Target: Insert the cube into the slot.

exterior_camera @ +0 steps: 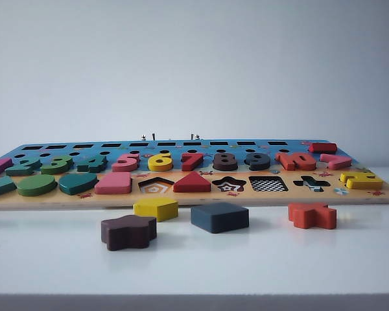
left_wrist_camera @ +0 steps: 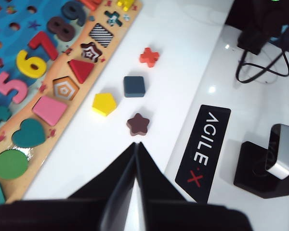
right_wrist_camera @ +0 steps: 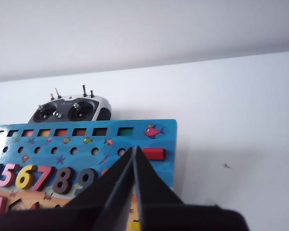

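In front of the puzzle board (exterior_camera: 201,194) we count four loose blocks on the table: one cube (exterior_camera: 219,217), one yellow pentagon (exterior_camera: 155,208), one brown star (exterior_camera: 128,232) and one orange cross (exterior_camera: 312,215). On the board's near row we count four open cut-outs: one pentagon hole (exterior_camera: 155,186), one star hole (exterior_camera: 229,184), one checkered square slot (exterior_camera: 268,184) and one cross hole (exterior_camera: 311,183). We see two grippers, the left gripper (left_wrist_camera: 135,144) and the right gripper (right_wrist_camera: 134,148), both closed.
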### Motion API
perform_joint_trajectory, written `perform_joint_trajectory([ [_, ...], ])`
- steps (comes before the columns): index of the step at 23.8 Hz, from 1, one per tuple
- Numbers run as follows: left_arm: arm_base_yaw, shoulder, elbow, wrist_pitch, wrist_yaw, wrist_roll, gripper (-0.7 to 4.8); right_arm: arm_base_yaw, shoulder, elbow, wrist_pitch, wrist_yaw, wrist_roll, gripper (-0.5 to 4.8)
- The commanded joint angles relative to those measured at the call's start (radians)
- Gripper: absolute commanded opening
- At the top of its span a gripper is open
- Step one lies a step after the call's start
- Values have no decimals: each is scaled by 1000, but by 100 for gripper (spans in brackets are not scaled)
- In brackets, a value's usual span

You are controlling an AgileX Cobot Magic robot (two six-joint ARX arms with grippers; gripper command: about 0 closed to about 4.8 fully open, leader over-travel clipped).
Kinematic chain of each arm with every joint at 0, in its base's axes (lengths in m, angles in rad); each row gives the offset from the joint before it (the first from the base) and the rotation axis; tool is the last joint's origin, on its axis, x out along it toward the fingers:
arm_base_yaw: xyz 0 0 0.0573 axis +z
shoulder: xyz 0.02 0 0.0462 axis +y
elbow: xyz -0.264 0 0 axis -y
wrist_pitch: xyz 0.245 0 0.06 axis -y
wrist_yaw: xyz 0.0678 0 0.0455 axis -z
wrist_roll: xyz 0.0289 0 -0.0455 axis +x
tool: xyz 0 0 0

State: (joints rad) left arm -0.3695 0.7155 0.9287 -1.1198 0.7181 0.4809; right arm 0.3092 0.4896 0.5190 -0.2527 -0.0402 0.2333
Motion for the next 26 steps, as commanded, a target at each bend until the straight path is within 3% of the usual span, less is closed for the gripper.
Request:
perform_joint_trajectory([
  [1, -14, 5, 6, 4, 19, 25, 17, 25, 75, 79, -83, -63, -48, 0],
  [6, -22, 12, 6, 45, 40, 4, 17, 67, 209, 216, -238, -151, -55, 1],
  [11, -21, 34, 6, 85, 6, -60, 17, 102, 320, 320, -400, -256, -101, 62],
  [13, -19, 35, 6, 97, -1, -79, 17, 110, 343, 343, -442, -283, -113, 118],
  [16, -19, 35, 6, 132, -50, -158, 17, 142, 389, 385, -510, -290, -143, 293],
  [17, -19, 35, 6, 131, -50, -166, 17, 149, 399, 391, -518, -290, -142, 320],
  [26, -5, 34, 6, 166, -76, -221, 17, 279, 523, 414, -604, -227, -143, 338],
])
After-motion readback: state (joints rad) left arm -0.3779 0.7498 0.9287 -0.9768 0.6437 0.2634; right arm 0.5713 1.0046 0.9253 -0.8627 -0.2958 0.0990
